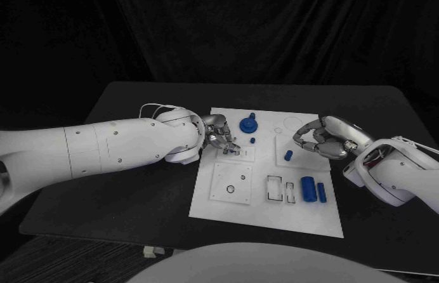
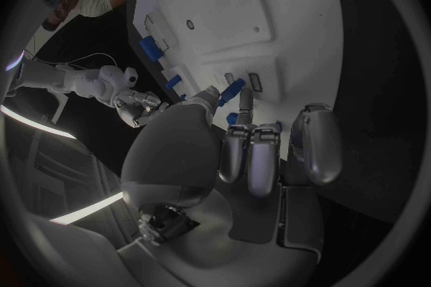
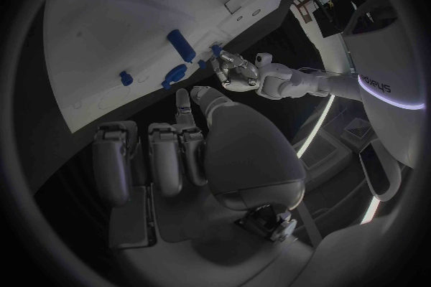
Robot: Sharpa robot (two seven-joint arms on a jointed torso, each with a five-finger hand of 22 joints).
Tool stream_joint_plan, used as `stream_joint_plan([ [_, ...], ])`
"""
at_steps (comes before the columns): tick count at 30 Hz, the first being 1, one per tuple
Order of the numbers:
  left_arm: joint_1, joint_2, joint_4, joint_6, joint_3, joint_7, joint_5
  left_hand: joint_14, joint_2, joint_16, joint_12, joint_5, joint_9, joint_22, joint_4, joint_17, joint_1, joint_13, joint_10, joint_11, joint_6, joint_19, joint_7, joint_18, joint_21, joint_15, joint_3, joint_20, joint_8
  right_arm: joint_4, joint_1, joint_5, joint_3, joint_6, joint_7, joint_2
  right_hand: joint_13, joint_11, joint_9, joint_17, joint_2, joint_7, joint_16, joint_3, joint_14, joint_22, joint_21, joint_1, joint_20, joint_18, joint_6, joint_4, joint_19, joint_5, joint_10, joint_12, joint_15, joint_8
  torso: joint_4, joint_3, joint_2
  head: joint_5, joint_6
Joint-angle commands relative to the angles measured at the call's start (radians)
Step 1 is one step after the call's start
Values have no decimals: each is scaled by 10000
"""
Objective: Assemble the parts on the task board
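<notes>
Several small blue parts (image 1: 308, 188) on white task board (image 1: 265, 216)

Left white arm in from left edge, reaching toward centre; silver left hand (image 1: 219, 138) at its tip, fingers (image 2: 250, 158) curled down and bunched, pinching a small blue part (image 2: 232, 92) betw. thumb and a finger. Right white arm in from right edge, wrist bent inward; silver right hand (image 1: 324, 138) raised, fingers (image 3: 167, 158) curled in, loosely apart, nothing visibly held.
</notes>
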State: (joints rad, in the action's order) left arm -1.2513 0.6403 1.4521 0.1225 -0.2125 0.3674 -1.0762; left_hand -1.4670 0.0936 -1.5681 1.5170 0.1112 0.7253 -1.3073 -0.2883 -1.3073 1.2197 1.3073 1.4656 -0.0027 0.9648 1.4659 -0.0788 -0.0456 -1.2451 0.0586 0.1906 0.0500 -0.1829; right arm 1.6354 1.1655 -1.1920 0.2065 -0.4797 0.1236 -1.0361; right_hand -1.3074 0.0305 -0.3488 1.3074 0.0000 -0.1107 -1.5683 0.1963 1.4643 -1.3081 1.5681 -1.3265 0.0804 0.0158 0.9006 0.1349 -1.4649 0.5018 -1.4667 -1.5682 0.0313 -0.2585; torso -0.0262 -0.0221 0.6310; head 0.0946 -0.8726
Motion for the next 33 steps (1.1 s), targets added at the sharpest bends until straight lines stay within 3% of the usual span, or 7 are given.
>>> stream_joint_plan([
  [1,14,3,9,95,7,-44,27,-1038,7,-26,-35,-87,-25,-1826,0,-2635,-109,2146,576,68,54,112,-28,-155,50,-56,-102,60,44,11,-26,-16,-4,-3,-91,-4,-2634,67,14,2634,8,-31,-25,13,1065,-2598,-35,-35,67,-136,-35,-34,-1007,43,-1041,-26,-75,37,-1,4,5,-2,0],
  [18,14,37,43,207,7,-141,27,-1038,16,-26,-32,-294,-92,-1826,7,-2635,-277,2147,578,64,66,110,-20,-155,51,-54,-484,61,35,19,-29,-16,-4,-7,-91,-13,-2634,67,14,2634,8,-31,-25,13,1065,-2598,-35,-35,67,-136,-35,-34,-1007,43,-1041,-26,-75,37,1,3,4,-9,0],
  [21,14,71,91,310,7,-303,27,-1038,112,-26,-25,-520,-126,-1828,45,-2635,-260,2151,582,69,17,112,-27,-153,41,-57,-758,64,36,22,-29,-16,-4,-9,-90,-23,-2634,67,14,2634,8,-31,-25,13,1065,-2598,-35,-35,67,-136,-35,-34,-1007,43,-1041,-26,-75,37,0,3,5,-12,0],
  [27,6,188,234,444,9,-619,27,-1038,411,-26,-1,-620,-144,-1833,41,-2635,-147,2169,599,77,-75,115,-41,-150,21,-62,-1197,63,19,23,-30,-16,-4,-7,-92,-43,-2634,70,13,2634,6,-33,-25,21,1065,-2598,-34,-18,68,-136,-32,-37,-1008,49,-1041,-26,-76,35,-3,1,3,-37,0],
  [33,-96,347,441,456,11,-851,27,-1038,444,-26,-2,-613,-109,-1833,64,-2635,93,2168,597,82,-152,113,-45,-148,17,-65,-1329,61,-38,14,-30,-16,-4,-8,-93,-47,-2634,70,13,2634,6,-33,-25,21,1065,-2598,-34,-18,68,-136,-32,-37,-1008,49,-1041,-26,-76,35,-3,1,3,-53,0],
])
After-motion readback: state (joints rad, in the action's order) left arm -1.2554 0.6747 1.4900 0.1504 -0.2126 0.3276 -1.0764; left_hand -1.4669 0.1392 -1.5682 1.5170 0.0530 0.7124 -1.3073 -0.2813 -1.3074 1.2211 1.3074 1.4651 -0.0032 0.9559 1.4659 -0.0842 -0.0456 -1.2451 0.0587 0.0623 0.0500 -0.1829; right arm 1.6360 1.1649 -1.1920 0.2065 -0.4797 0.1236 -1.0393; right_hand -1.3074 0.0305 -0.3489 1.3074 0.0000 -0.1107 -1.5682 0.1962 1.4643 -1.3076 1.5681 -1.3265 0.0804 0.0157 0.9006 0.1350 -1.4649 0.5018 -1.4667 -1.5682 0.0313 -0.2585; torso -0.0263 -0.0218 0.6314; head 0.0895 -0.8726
